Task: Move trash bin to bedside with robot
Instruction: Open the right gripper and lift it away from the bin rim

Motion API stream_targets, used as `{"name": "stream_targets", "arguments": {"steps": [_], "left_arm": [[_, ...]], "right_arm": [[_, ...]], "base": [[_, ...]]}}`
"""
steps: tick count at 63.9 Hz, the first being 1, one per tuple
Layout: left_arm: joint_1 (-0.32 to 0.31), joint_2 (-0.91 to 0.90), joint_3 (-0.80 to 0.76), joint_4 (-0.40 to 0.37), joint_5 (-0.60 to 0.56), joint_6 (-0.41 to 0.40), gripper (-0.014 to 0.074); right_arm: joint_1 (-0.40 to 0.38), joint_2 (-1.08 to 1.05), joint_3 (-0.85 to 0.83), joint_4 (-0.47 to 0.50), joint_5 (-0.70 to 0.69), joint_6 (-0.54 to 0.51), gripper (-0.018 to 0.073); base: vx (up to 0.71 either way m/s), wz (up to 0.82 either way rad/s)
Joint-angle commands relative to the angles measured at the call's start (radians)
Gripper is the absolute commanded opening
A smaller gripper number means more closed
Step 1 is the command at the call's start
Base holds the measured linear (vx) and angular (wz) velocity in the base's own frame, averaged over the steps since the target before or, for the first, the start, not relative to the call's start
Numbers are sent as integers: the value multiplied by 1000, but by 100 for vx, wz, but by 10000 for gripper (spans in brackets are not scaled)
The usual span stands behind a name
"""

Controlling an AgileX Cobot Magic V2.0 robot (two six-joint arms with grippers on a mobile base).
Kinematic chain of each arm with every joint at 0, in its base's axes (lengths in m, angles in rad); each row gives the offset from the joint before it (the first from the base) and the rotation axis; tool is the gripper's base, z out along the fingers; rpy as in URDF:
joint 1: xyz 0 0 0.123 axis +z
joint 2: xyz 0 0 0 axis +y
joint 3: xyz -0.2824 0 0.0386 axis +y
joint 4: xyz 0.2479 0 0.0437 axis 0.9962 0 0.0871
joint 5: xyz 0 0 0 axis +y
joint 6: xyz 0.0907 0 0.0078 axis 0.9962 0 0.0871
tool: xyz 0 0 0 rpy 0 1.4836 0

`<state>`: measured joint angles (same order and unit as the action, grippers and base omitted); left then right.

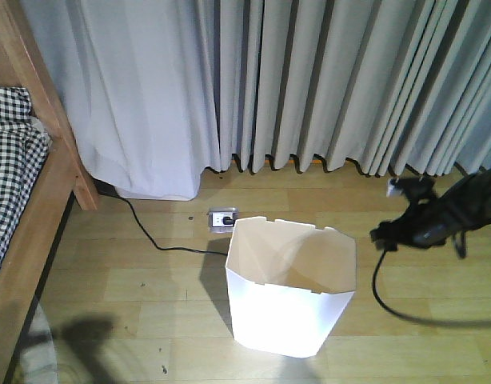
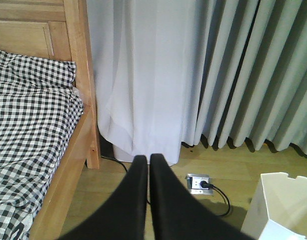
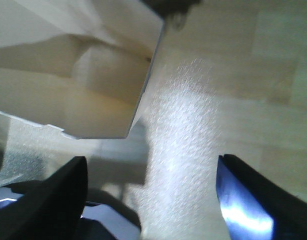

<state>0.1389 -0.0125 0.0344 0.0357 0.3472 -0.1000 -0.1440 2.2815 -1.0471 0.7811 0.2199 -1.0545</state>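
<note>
The white trash bin (image 1: 287, 308) stands upright on the wooden floor, mid-room, its cream inside empty. The bed (image 1: 39, 210), with a light wooden frame and checked bedding (image 1: 9, 156), runs along the left, well apart from the bin. My right gripper (image 1: 381, 236) hovers just right of the bin's rim, not touching it. In the right wrist view it (image 3: 151, 160) is open, the bin's wall edge (image 3: 143, 95) lies ahead, and nothing sits between the fingers. My left gripper (image 2: 147, 161) is shut and empty, pointing at the floor between the bed (image 2: 68, 170) and the bin's corner (image 2: 281, 200).
Grey and white curtains (image 1: 309, 80) hang to the floor along the back. A floor outlet (image 1: 222, 218) with a black cable (image 1: 149, 236) lies behind the bin, towards the bedpost. A black cable (image 1: 389, 300) trails from the right arm.
</note>
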Motion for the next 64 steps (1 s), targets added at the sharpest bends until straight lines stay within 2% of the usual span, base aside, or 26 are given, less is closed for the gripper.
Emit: {"name": "stream_targets", "arguments": {"steps": [1, 26, 34, 44, 51, 56, 64], "left_arm": [[-3, -14, 3, -2, -66, -4, -6], [-3, -14, 3, -2, -66, -4, -6], [-3, -14, 3, -2, -66, -4, -6], [-3, -14, 3, -2, -66, -4, -6], [-3, -14, 3, -2, -66, -4, -6], [-3, -14, 3, -2, -66, -4, -6], [-3, -14, 3, -2, -66, -4, -6]], "right_arm": [[-4, -203, 59, -2, -10, -59, 529], [-4, -842, 224, 19, 35, -66, 529], [-4, -1050, 299, 95, 11, -66, 529], [-4, -1327, 428, 248, -92, -69, 529], [-4, -1490, 504, 268, -123, -70, 529], [-4, -1583, 542, 262, -93, -73, 529], [-4, -1723, 588, 266, 41, -68, 529]], "base": [[0, 0], [0, 0], [0, 0], [0, 0], [0, 0], [0, 0], [0, 0]]}}
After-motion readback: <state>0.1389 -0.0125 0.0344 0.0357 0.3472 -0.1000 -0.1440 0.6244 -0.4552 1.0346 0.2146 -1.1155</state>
